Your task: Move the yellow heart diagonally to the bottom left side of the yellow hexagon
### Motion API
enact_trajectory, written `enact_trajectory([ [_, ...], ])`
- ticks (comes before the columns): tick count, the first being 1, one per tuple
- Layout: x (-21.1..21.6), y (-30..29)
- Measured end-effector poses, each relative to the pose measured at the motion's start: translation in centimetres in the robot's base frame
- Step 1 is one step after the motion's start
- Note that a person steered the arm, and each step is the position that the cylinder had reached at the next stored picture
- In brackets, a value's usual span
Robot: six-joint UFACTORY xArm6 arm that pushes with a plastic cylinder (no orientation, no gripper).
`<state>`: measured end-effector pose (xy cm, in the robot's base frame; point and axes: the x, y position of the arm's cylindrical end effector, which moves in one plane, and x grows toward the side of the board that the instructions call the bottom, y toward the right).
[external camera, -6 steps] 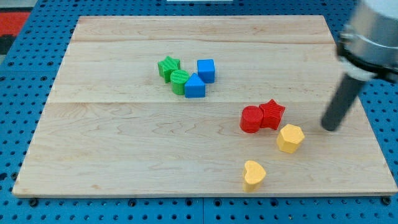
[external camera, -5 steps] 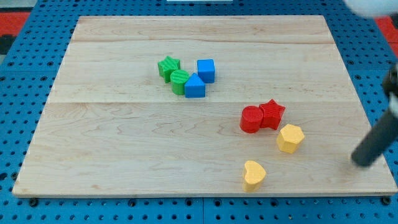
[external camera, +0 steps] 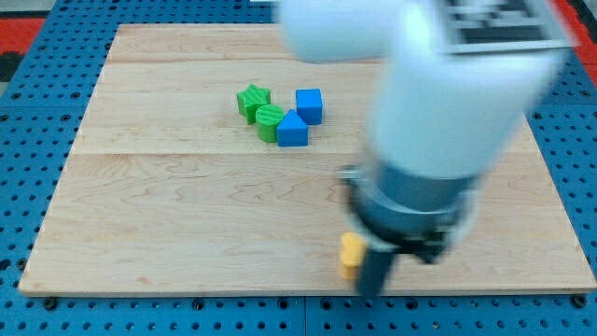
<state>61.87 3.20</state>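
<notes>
A bulky white, motion-blurred arm (external camera: 438, 84) with a dark marking on top ends in a grey-black collar and dark rod; my tip (external camera: 371, 291).

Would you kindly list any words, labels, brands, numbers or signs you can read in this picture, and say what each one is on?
Nothing can be read.
Blurred white robot arm: a dark patch with pale marks near the view's top right, too motion-blurred to read.
Coloured blocks and light wooden board: no text.

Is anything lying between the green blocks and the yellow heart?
In the camera view, only bare board lies between the green blocks and the yellow heart; my tip sits at the heart's lower right.
</notes>
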Motion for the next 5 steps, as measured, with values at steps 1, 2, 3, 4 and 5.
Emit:
enact_trajectory([
  [1, -0.5, -5.5],
  [2, -2.0, -1.7],
  [3, -3.4, 3.9],
  [4, -3.7, 2.6],
  [5, -5.5, 0.2],
])
